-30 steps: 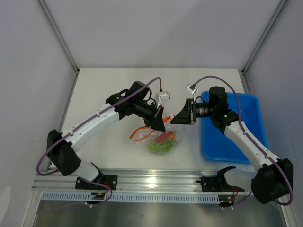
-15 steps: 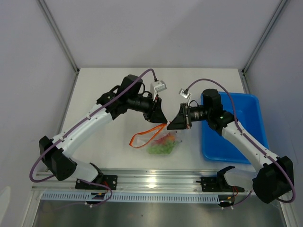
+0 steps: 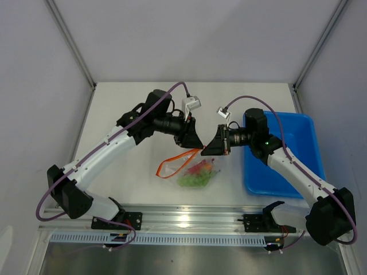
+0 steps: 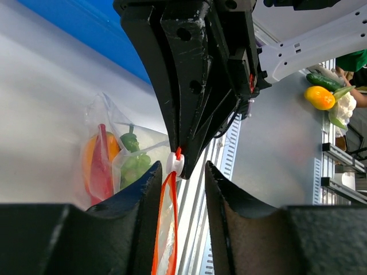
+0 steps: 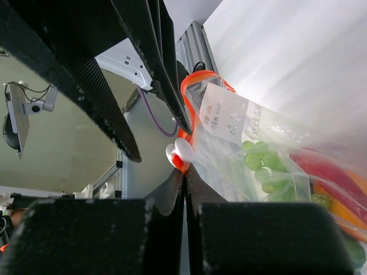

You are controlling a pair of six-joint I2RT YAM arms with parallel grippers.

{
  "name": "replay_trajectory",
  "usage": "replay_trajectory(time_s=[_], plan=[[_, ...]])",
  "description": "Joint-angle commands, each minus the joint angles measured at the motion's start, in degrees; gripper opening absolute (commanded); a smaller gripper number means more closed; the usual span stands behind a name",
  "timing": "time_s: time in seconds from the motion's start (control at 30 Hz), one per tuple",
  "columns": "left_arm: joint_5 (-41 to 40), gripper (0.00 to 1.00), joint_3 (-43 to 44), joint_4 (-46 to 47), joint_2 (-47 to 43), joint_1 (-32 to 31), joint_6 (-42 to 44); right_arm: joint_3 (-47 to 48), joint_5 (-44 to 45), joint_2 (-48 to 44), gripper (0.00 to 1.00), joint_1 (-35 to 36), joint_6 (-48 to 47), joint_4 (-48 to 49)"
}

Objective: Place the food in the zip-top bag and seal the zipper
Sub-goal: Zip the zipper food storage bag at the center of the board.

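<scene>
From above, the clear bag (image 3: 199, 172) lies on the white table (image 3: 126, 109) at lower centre, near the front rail. Green grapes (image 3: 194, 179) and red and orange pieces sit inside it. Its orange zipper (image 3: 175, 163) rises in a loop toward the two grippers, which meet just above the bag. The blue tray (image 3: 287, 166) lies to the right, apart from the bag. White tabletop shows left of the arms and above them.

The left wrist view shows what the top view cannot. The left gripper (image 4: 182, 175) has its jaws spread, with the zipper strip running up through the gap. The right gripper (image 4: 183, 161) comes down from the top and pinches the zipper at its white slider (image 4: 173, 163). On the left of the frame the bag holds a slim red piece (image 4: 102, 172), an orange piece (image 4: 90, 154) and the grapes.

In the right wrist view the right gripper's jaws are pressed together on the zipper beside the slider. The bag fills the right side of this view, showing a white label (image 5: 223, 117).
</scene>
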Motion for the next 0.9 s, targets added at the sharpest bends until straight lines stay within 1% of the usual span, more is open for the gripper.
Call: replay_trajectory(time_s=[0.0,0.03,0.13,0.17,0.3,0.5,0.67,0.77,0.87], plan=[[1.08,0.39,-0.92,2.31,-2.07,0.29,0.47,0.09,0.38,0.48,0.0,0.24,1.71,3.7],[0.73,0.41,-1.1,2.31,-2.24,0.37,0.82,0.09,0.29,0.57,0.0,0.33,1.8,3.79],[0.03,0.4,-1.1,2.14,-1.98,0.37,1.26,0.09,0.12,0.83,0.0,0.33,2.33,3.79],[0.03,0.39,-1.19,2.14,-1.8,0.29,1.26,0.09,0.03,1.01,0.0,0.33,2.51,5.62],[-0.06,0.32,-1.19,2.22,-1.71,0.29,1.61,0.17,-0.41,1.8,0.0,0.33,3.56,6.95],[0.29,0.26,-0.83,1.96,-1.36,0.29,1.97,0.35,-1.11,2.94,0.0,0.5,5.14,8.44],[0.38,0.17,-0.75,1.35,-0.48,0.37,1.79,-0.18,-1.47,3.03,0.0,0.59,6.98,10.81],[0.21,0.17,-1.19,1.26,-0.57,0.29,1.79,-0.62,-1.55,2.94,0.0,0.5,8.66,12.31],[-0.41,0.23,-1.62,1.08,-0.83,0.29,1.79,-0.88,-1.55,2.68,0.0,0.5,9.54,13.37]])
